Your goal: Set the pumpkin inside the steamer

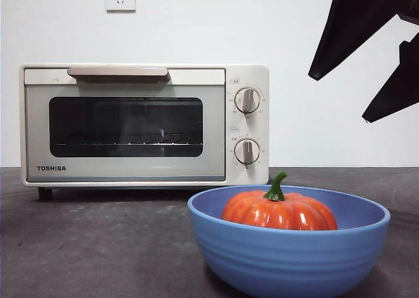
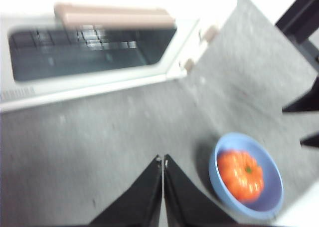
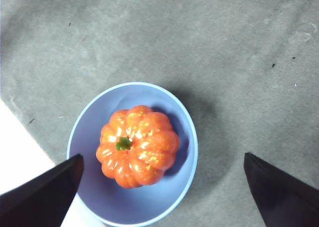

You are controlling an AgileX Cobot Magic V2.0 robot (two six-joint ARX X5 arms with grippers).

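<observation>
- Pumpkin [image 3: 137, 145] lies in the middle of a blue bowl [image 1: 288, 255] on the grey bench [image 1: 98, 245], stem up, near the bench's front edge.
- Right gripper [image 3: 162, 184] hangs above the bowl with its jaws spread wide; in its wrist view the pumpkin lies between the two fingers [image 3: 45, 189], clear of both.
- Left gripper [image 2: 163, 162] is clenched on nothing, over bare bench, with the bowl off to one side of it.
- Steamer [image 1: 144, 124] stands behind the bowl, toward the bench's back edge, door shut.
</observation>
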